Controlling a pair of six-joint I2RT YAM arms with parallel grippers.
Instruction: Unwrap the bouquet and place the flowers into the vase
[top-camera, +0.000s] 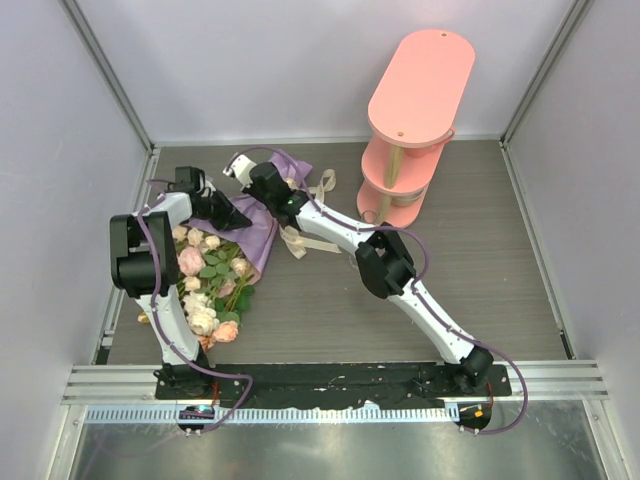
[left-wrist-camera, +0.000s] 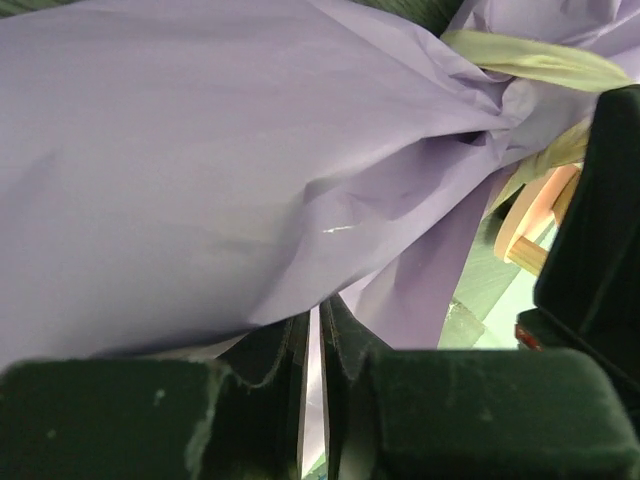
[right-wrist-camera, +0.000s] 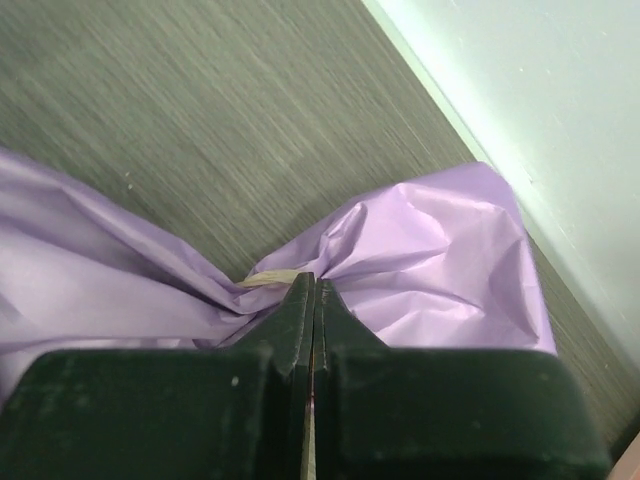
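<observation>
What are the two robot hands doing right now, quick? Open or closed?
Left gripper: closed, apparently pinching the purple wrapping paper.
Right gripper: closed at the cream ribbon, gripping it.

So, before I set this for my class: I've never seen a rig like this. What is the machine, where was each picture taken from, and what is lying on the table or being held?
The machine is two robot arms bolted to the near edge of a table. The wide picture looks down from above and behind them. The other two come from a camera on each wrist, looking along its own fingers. A bouquet wrapped in purple paper and tied with cream ribbon lies on the table. A pink tiered shelf stands at the back. The right gripper is shut, its tips at the tied neck, pinching the ribbon. The left gripper is nearly closed against the paper; a grip cannot be confirmed.
</observation>
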